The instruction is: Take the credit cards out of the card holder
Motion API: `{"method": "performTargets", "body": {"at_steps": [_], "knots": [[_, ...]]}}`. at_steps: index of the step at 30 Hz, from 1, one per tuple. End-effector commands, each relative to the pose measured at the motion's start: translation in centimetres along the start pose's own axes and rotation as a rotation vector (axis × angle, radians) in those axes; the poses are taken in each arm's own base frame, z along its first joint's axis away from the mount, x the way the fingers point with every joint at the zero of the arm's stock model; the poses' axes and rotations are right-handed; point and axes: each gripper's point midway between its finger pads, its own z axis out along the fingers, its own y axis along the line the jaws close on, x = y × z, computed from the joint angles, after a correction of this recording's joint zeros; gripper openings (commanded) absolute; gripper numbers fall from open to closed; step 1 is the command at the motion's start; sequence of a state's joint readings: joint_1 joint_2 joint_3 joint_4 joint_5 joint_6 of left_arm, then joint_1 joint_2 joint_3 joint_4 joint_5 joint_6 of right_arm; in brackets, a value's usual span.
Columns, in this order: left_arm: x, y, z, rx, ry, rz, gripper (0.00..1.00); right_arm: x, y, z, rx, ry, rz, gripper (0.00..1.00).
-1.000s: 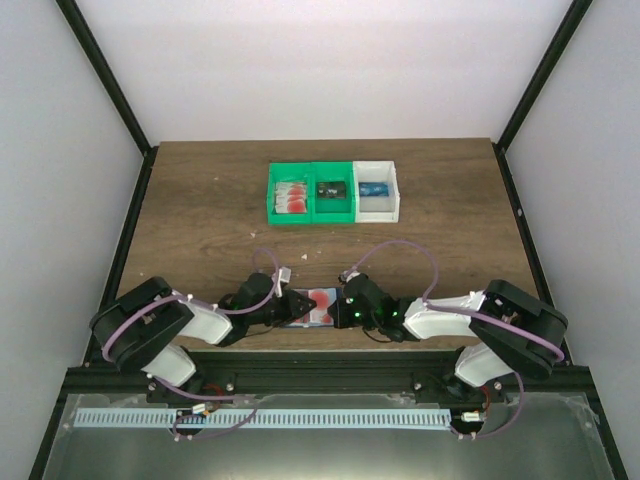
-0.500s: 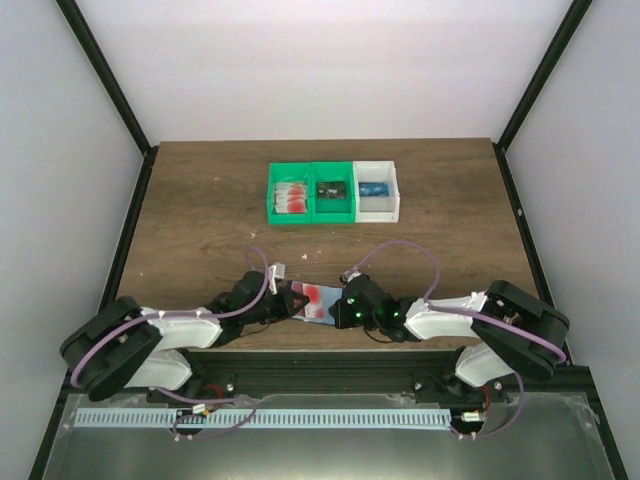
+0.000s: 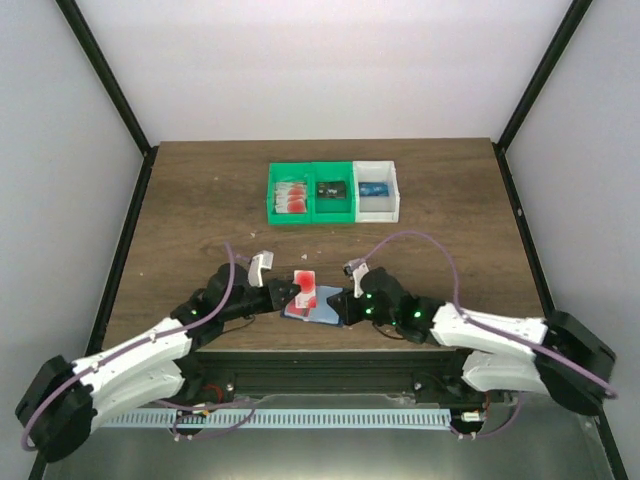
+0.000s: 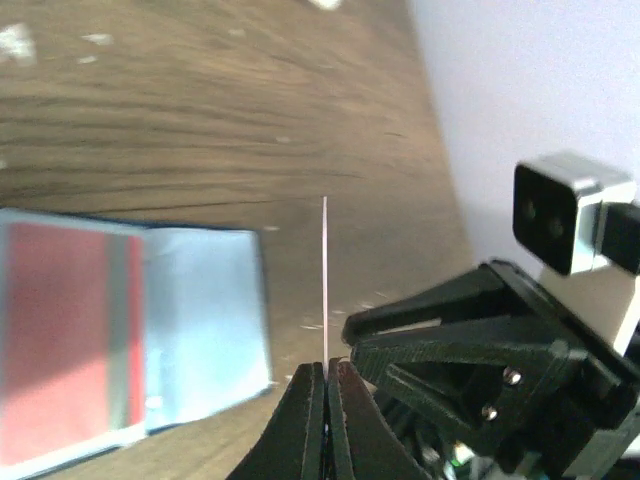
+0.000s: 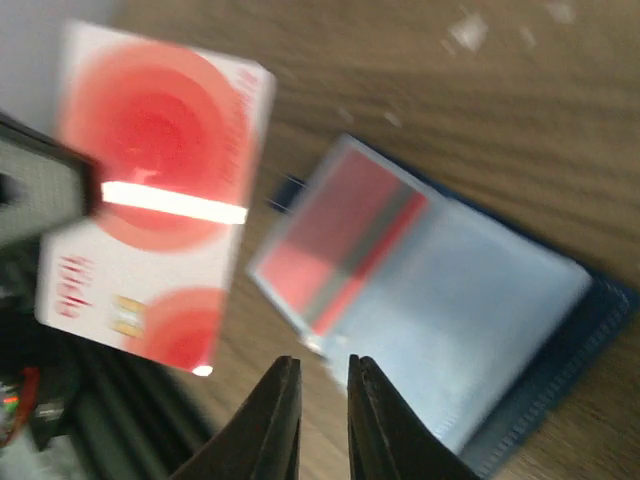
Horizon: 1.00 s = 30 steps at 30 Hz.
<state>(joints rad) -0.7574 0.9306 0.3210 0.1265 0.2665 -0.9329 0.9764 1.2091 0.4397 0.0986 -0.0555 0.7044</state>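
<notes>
A red-and-white credit card [image 3: 306, 289] is clear of the card holder, and my left gripper [image 3: 292, 293] is shut on its edge. In the left wrist view this card [image 4: 325, 280] shows edge-on as a thin white line rising from the closed fingertips of that gripper [image 4: 327, 368]. The navy card holder [image 3: 314, 314] lies open on the table, with another red card [image 5: 340, 240] in its blue-grey pocket [image 5: 470, 300]. My right gripper [image 5: 323, 365] hovers at the holder's edge, jaws slightly open with nothing between them. In the right wrist view the held card [image 5: 160, 200] hangs at the upper left.
Three small bins stand in a row at the back of the table: a green one [image 3: 292, 195] with red-and-white cards, a green one [image 3: 333, 190] with a dark card, and a white one [image 3: 376, 188] with a blue card. The table's near edge lies just in front of the holder.
My left arm has risen and drawn the red-and-white card up out of the holder. The right arm has also risen, and its jaws have parted slightly.
</notes>
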Motion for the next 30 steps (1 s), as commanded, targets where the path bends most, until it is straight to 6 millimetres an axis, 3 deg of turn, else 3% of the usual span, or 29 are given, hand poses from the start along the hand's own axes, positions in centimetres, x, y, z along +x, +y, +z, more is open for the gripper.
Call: {"method": "performTargets", "body": {"at_steps": [1,7,11,14,17,22,30], "knots": [[1.2,-5.0,-2.3,0.173,0.120,0.135,0.00,-4.1,5.7,-4.5,-0.168,-0.093,-0.229,0.17],[2.6,-9.0,-5.8,0.331,0.199,0.265,0.00,-6.1,9.3,-10.1,-0.266,-0.134,-0.349,0.20],[3.6,-10.5,-7.5,0.413,0.235,0.350,0.00,-6.9,11.3,-14.2,-0.332,-0.160,-0.380,0.32],[4.4,-11.4,-8.5,0.479,0.259,0.397,0.00,-7.6,12.1,-16.4,-0.334,-0.160,-0.384,0.35],[5.1,-12.3,-9.4,0.563,0.279,0.420,0.00,-7.0,12.9,-17.1,-0.371,-0.110,-0.406,0.35],[5.3,-12.8,-9.7,0.608,0.285,0.440,0.00,-4.7,15.0,-16.6,-0.532,0.014,-0.410,0.34],[5.7,-13.2,-10.2,0.645,0.295,0.456,0.00,-3.2,15.7,-15.6,-0.611,0.093,-0.418,0.33]]}}
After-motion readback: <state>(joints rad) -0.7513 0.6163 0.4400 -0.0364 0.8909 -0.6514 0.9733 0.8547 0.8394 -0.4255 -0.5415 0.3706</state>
